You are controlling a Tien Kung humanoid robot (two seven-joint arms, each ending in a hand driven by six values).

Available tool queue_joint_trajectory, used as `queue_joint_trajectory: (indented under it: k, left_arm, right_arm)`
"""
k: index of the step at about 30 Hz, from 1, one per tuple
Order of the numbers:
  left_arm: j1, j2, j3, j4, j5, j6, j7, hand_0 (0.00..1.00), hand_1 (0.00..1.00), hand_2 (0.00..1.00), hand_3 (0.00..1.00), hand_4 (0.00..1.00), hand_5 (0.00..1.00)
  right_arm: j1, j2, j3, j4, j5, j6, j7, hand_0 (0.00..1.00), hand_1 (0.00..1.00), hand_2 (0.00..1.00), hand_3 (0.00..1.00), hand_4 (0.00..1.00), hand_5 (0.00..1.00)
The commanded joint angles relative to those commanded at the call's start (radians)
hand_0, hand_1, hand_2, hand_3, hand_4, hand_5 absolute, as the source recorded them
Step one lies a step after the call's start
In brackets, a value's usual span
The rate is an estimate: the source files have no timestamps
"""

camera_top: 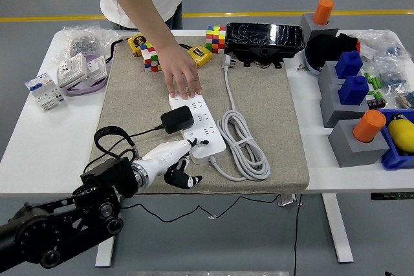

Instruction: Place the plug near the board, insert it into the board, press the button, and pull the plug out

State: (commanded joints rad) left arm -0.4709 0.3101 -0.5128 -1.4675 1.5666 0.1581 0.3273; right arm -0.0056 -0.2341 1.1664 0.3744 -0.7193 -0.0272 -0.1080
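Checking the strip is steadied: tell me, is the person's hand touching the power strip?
Touching: the head view shows the person's hand pressing flat on the power strip's far end.

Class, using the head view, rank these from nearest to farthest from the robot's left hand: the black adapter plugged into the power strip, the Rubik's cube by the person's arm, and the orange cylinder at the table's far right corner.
From the left hand:
1. Black adapter, just beyond it on the power strip.
2. Rubik's cube, far side of the mat.
3. Orange cylinder, far right corner.

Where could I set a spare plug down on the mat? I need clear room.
Bare mat lies right of the coiled cord, and left of the power strip. The far edge is crowded with cubes.
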Motion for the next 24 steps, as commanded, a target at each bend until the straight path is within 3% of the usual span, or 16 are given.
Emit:
queue_joint_trajectory:
  k: [3, 4, 8, 15, 18, 24]
  left_arm:
    - [0.001, 0.001, -0.010, -0.005, -0.081, 0.066, -0.107, 0.080, 0.051, 0.117, 0.793, 0.723, 0.146]
    - [0.001, 0.001, -0.012, -0.004, -0.103, 0.087, -0.139, 0.095, 0.053, 0.129, 0.641, 0.734, 0.205]
    - [0.004, -0.002, -0.016, 0.006, -0.174, 0.182, -0.270, 0.095, 0.053, 0.129, 0.641, 0.734, 0.205]
    - [0.019, -0.016, -0.050, 0.046, -0.436, 0.310, -0.498, 0.103, 0.057, 0.131, 0.620, 0.723, 0.184]
    - [0.027, -0.020, -0.071, 0.051, -0.492, 0.325, -0.519, 0.100, 0.056, 0.126, 0.615, 0.723, 0.198]
    - [0.029, -0.022, -0.081, 0.050, -0.489, 0.327, -0.510, 0.099, 0.056, 0.127, 0.618, 0.743, 0.217]
  right_arm:
    - [0.000, 0.000, -0.002, 0.000, 0.000, 0.000, 0.000, 0.542, 0.644, 0.661, 0.560, 0.898, 0.420]
    - [0.001, 0.000, -0.002, 0.000, 0.000, 0.000, 0.000, 0.542, 0.644, 0.661, 0.560, 0.898, 0.420]
    - [0.003, 0.001, -0.001, 0.001, 0.001, 0.000, 0.000, 0.542, 0.644, 0.661, 0.560, 0.898, 0.420]
    - [0.002, 0.001, -0.002, -0.001, 0.002, -0.001, 0.000, 0.542, 0.643, 0.662, 0.560, 0.898, 0.420]
    - [0.002, 0.001, -0.003, -0.001, 0.002, -0.001, 0.000, 0.542, 0.644, 0.662, 0.560, 0.898, 0.420]
    - [0.002, 0.001, -0.005, 0.000, 0.002, -0.001, 0.000, 0.542, 0.644, 0.662, 0.560, 0.898, 0.420]
